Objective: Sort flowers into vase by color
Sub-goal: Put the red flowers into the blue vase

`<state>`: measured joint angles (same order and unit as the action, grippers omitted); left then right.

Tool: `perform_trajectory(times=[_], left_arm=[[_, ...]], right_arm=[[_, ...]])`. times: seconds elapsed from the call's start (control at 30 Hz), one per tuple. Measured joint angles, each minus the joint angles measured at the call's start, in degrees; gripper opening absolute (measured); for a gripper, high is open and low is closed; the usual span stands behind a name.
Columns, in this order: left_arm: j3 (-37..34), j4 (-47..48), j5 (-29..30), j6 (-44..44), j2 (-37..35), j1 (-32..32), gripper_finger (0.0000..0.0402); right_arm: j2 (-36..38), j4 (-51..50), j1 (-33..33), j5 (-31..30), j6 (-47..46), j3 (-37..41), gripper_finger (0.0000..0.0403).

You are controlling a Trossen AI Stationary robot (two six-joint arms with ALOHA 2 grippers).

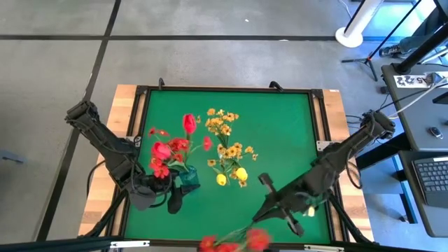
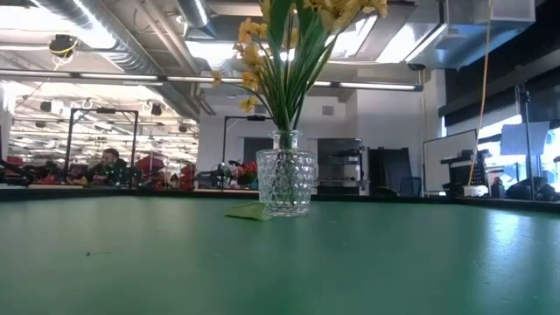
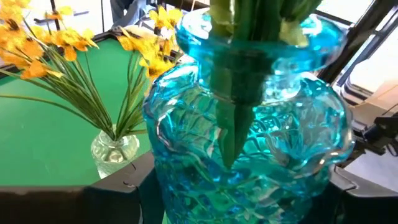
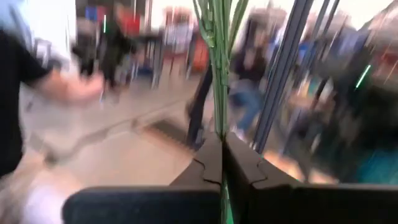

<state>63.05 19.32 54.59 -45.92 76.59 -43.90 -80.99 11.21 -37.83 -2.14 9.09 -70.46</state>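
A blue glass vase (image 3: pixel 249 149) with red flowers (image 1: pixel 171 148) in it is held up above the table's near left, between the fingers of my left gripper (image 1: pixel 178 190). To its right, a clear glass vase (image 2: pixel 284 182) stands on its base and holds yellow flowers (image 1: pixel 227 150). At the near edge my right gripper (image 4: pixel 222 162) is shut on the thin green stems of a red flower sprig (image 1: pixel 238 241), whose blooms are blurred in the high view. My left gripper has one finger (image 3: pixel 127 183) on each side of the blue vase's bulging body (image 3: pixel 158 186), coming at it nearly level from the table's left. The vase's base is hidden, but the vase is lifted clear of the table. My right gripper pinches the sprig's green stems (image 4: pixel 219 121) between its two fingers. The fingers lie level and point toward the near left. The sprig is lifted clear of the table, its red blooms (image 1: pixel 255 238) beyond the fingertips.
A black frame (image 1: pixel 224 89) and wooden borders ring the green mat (image 1: pixel 280 140), with bare mat at the far right. A small green scrap (image 2: pixel 249 213) lies by the clear vase's foot. People show in the room beyond. A desk with a laptop (image 1: pixel 430 175) stands at the right.
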Motion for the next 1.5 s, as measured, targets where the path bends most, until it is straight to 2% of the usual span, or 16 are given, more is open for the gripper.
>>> perform_trajectory(times=[0.2, 0.37, 0.53, 0.67, 0.9, 1.07, 1.33, 1.5], left_arm=[[0.0, -5.4, -2.2, 3.6, 3.6, 1.9, 0.0242], [0.0, -17.0, -5.9, 13.0, 7.6, 3.3, 0.0242], [0.0, -25.8, -6.6, 22.1, 10.7, 3.5, 0.0242], [0.0, -27.2, -6.7, 28.6, 12.8, 3.5, 0.0242], [0.0, -27.2, -6.8, 29.6, 14.6, 5.8, 0.0242], [0.0, -27.2, -6.7, 29.3, 14.8, 7.7, 0.0242], [0.0, -28.9, -6.7, 28.7, 14.8, 10.0, 0.0242], [0.0, -33.5, -7.4, 31.8, 14.7, 9.3, 0.0242]], right_arm=[[0.0, 17.0, 2.7, -0.3, 4.6, 0.0, 0.0000], [-3.3, 29.2, 6.0, 3.5, 4.8, 0.0, 0.0000], [-7.4, 36.0, 9.4, 4.8, 4.8, 0.0, 0.0000], [-11.4, 40.6, 12.5, 4.8, 3.3, 0.0, 0.0000], [-17.3, 48.8, 18.2, 8.3, -3.9, 0.0, 0.0000], [-19.2, 52.2, 20.0, 11.0, -8.1, 0.0, 0.0000], [-19.3, 50.0, 19.9, 11.3, -8.6, 0.0, 0.0000], [-19.3, 47.2, 19.9, 11.3, -8.5, 0.0, 0.0000]])
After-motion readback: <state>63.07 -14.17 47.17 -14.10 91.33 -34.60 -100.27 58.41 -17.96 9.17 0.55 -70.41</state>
